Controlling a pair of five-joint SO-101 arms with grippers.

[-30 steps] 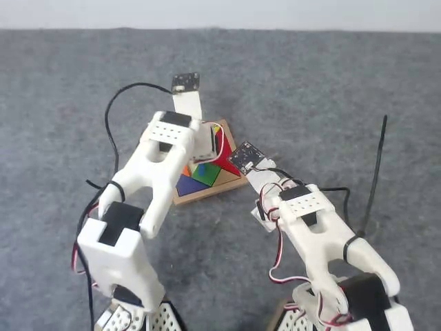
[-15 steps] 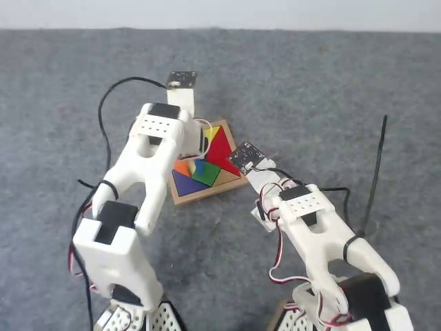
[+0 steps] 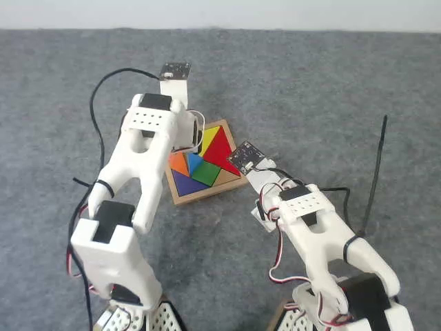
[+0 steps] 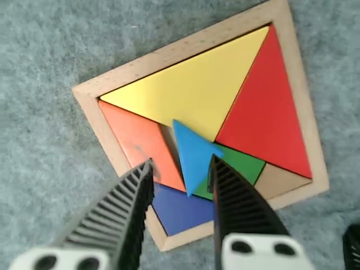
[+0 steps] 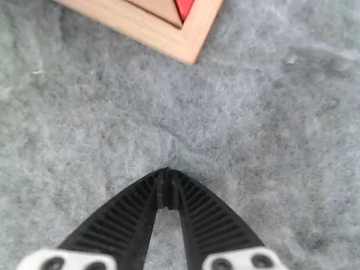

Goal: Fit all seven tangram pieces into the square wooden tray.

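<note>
The left gripper hangs over the tray with its jaws spread moderately wide and nothing between them. Directly beneath the gap between its fingertips lies a blue triangle, which is not seated flat in a slot: it rests askew across its neighbours, overlapping the edge of the yellow piece on one side and the green piece on the other. Whether either fingertip touches it cannot be told. Nearest the fingers, a dark blue piece fills the tray's near edge. Beyond the blue triangle, the yellow triangle and the red triangle lie flush, side by side, filling the far half. A wood-coloured piece shows beside the green piece, under the red triangle's tip. The right gripper has its jaws pressed together with nothing in them, low over the grey carpet, a corner of the tray a little ahead of its tips and apart from them.
</note>
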